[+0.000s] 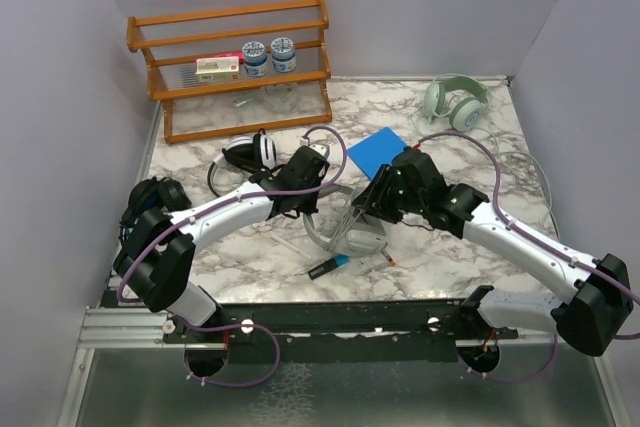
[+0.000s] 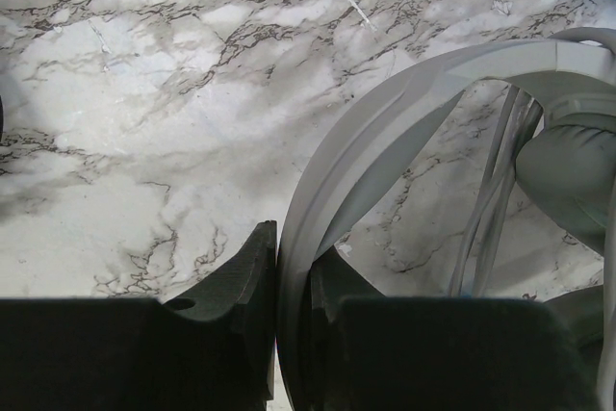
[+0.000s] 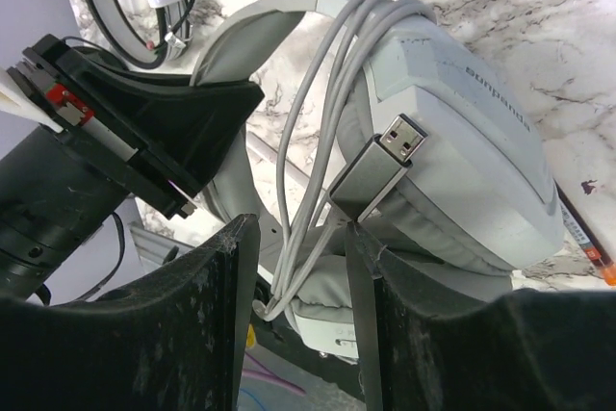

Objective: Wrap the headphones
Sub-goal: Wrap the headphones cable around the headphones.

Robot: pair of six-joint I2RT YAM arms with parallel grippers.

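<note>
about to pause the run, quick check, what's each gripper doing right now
left gripper: shut on the grey headphones.
right gripper: open, the cable hanging loose between its jaws.

High rear view over table (image 1: 250, 257), 2 close wrist views, sharing grey headphones (image 1: 352, 235)

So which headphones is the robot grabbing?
The middle, pale grey pair: left gripper pinches its headband. The white-and-black pair, black pair and green pair lie elsewhere.
</note>
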